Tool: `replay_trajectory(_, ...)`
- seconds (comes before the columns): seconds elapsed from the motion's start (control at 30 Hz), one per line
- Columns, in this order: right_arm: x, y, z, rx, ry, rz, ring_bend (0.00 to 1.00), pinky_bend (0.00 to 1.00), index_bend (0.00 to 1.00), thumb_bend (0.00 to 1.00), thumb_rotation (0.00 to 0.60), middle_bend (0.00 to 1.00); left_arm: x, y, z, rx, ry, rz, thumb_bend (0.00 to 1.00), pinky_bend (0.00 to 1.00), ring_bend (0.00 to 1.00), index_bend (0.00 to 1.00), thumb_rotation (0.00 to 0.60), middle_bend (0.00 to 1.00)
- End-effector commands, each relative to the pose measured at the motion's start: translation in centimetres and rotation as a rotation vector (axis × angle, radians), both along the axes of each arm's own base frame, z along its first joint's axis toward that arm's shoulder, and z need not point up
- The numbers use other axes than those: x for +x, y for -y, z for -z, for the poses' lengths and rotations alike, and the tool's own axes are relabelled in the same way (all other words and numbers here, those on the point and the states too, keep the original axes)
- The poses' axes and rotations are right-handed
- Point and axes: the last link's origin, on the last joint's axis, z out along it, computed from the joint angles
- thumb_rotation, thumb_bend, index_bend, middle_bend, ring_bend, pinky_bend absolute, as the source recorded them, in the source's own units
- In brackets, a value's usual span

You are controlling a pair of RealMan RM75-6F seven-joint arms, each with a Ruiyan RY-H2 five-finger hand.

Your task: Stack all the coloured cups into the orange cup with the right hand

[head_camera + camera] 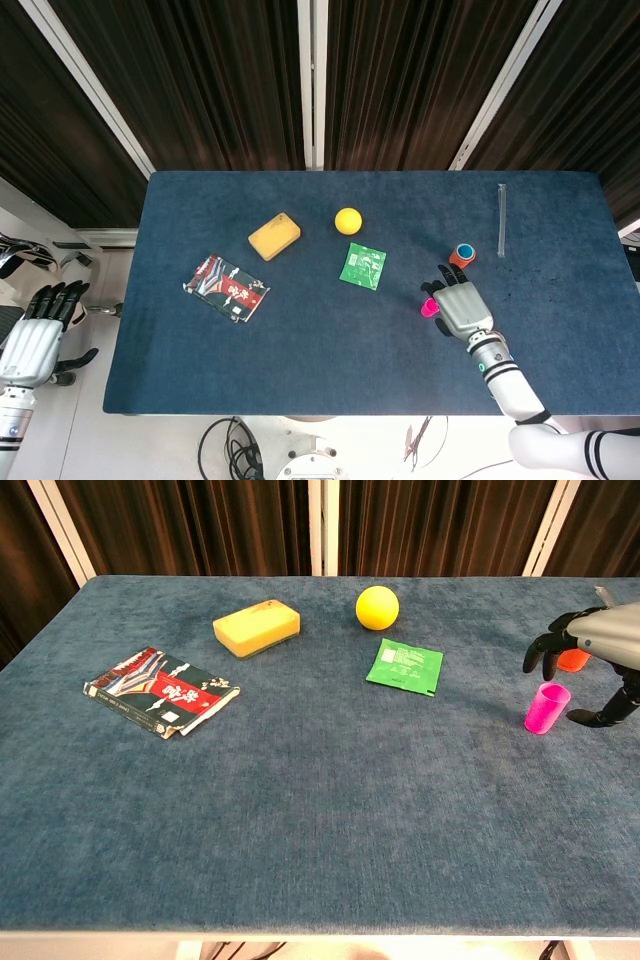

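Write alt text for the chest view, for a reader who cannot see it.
The right robot hand, fingers spread, hovers by an upright pink cup on the right half of a blue table, with the orange cup partly hidden behind it. Further left lie a green packet, a yellow ball, a yellow sponge and a booklet.
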Motion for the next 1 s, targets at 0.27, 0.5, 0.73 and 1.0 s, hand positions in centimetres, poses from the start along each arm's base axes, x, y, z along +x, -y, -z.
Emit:
replay_trajectory(0.27,-0.2,0.0,1.1,0.003,0.019,0.014,0.01,0.0,0.28,0.29,0.6,0.31,0.0,0.0,0.0,0.0,0.0,0.001,0.16,0.0,0.0,0.07,0.6,0.06)
replay_trajectory(0.5,0.0,0.0,1.6,-0.002,0.022,0.005,0.02,0.0,0.32,0.3,0.6,0.34,-0.1,0.1,0.0,0.002,0.003,-0.003,0.16,0.0,0.0,0.07,0.6,0.06)
replay_trajectory(0.73,-0.1,0.0,1.5,-0.024,0.004,0.003,0.03,0.0,0.34,0.31,0.6,0.37,-0.2,0.3,0.0,-0.003,0.005,-0.007,0.16,0.0,0.0,0.07,0.6,0.06)
replay_trajectory(1.0,0.0,0.0,1.7,-0.029,0.002,0.005,0.04,0.0,0.37,0.31,0.6,0.37,-0.3,0.2,0.1,-0.003,0.006,-0.006,0.16,0.0,0.0,0.07,0.6,0.06)
